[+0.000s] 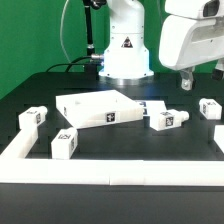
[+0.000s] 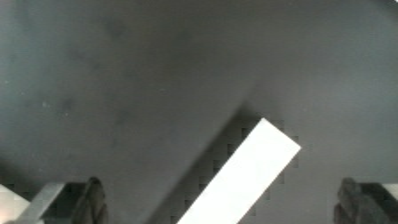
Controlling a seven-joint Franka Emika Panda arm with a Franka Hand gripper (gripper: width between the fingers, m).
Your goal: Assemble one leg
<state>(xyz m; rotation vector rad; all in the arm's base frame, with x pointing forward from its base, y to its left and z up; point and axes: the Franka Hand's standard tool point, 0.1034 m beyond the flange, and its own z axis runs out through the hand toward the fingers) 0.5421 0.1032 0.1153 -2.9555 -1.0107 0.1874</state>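
Note:
Four small white legs with tag stickers lie on the dark table: one at the exterior view's left [image 1: 37,117], one in front of it [image 1: 66,145], one right of the panel [image 1: 165,120], one at the far right [image 1: 210,108]. The large flat white panel [image 1: 100,108] lies in the middle. My gripper [image 1: 201,76] hangs high above the table at the exterior view's upper right, open and empty. In the wrist view the gripper [image 2: 217,200] shows two dark fingertips [image 2: 71,200] wide apart over bare table, with no leg in sight.
A white U-shaped barrier [image 1: 120,172] runs along the table's front, left and right sides. The robot base [image 1: 125,50] stands at the back with cables beside it. A narrow white strip [image 2: 258,160] crosses the wrist view; I cannot tell what it belongs to.

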